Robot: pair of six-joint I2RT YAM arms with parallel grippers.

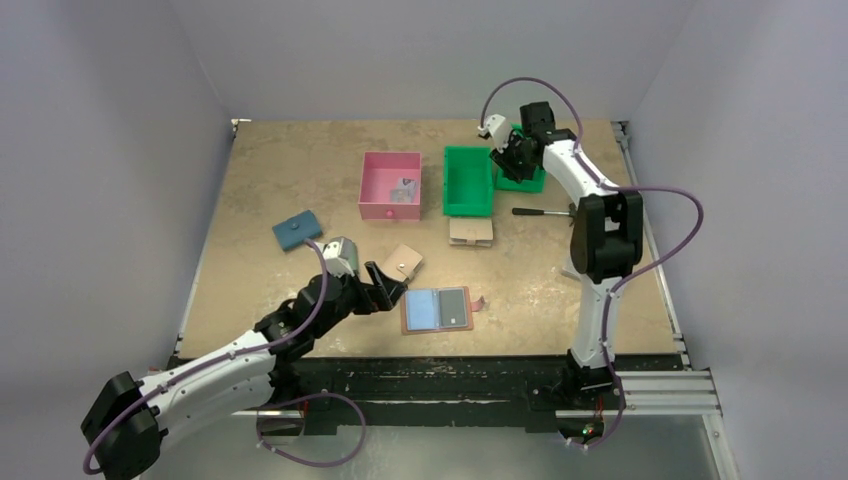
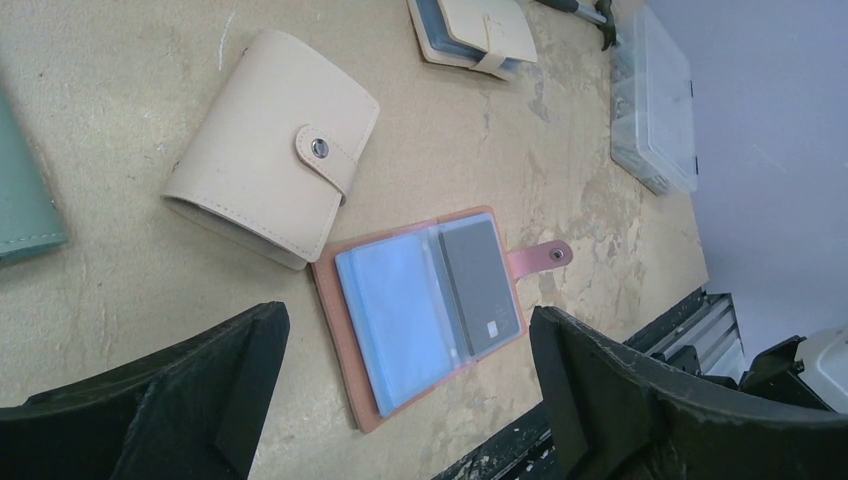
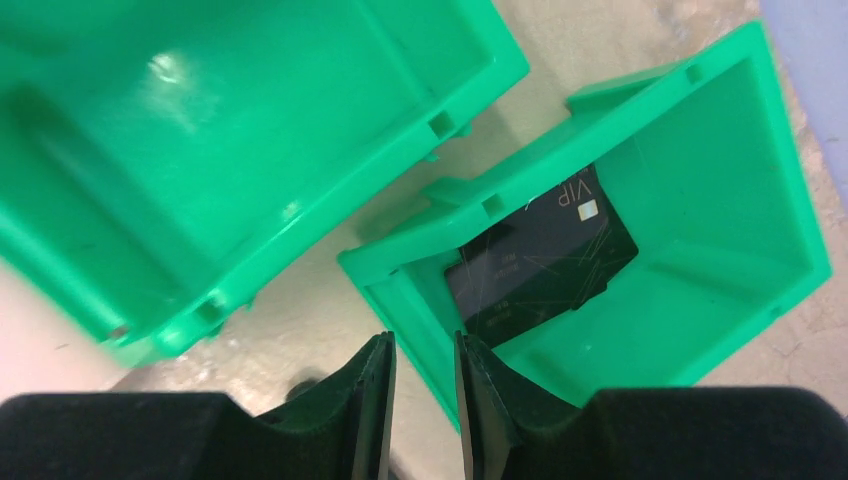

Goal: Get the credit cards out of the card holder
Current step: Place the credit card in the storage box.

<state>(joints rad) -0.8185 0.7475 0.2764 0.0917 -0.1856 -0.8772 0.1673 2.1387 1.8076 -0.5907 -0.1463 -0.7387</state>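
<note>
At the far left of the desk [image 1: 270, 160] a teal wallet [image 1: 297, 231] lay shut. The left tool [image 1: 385, 283] hung low near the front edge with its jaws spread wide and nothing between them. Behind it stood a pink bin [image 1: 390, 185], and just past its fingertips lay a beige wallet [image 2: 270, 150], snapped shut.

Right beside that wallet, touching its corner in the left wrist view, the card holder [image 2: 345, 330] lay open and flat on the desk, strap out to the right. A dark card [image 2: 480, 290] sat in its right-hand sleeve.

Further back stood a large green bin [image 1: 468, 180], with a second beige wallet [image 1: 470, 231] just in front of it.

At the back right the right tool [image 3: 422, 390] hovered over a small green bin [image 3: 760, 150], its jaws parted by a narrow gap and gripping nothing. A black card [image 3: 540, 255] marked VIP lay inside that bin.
</note>
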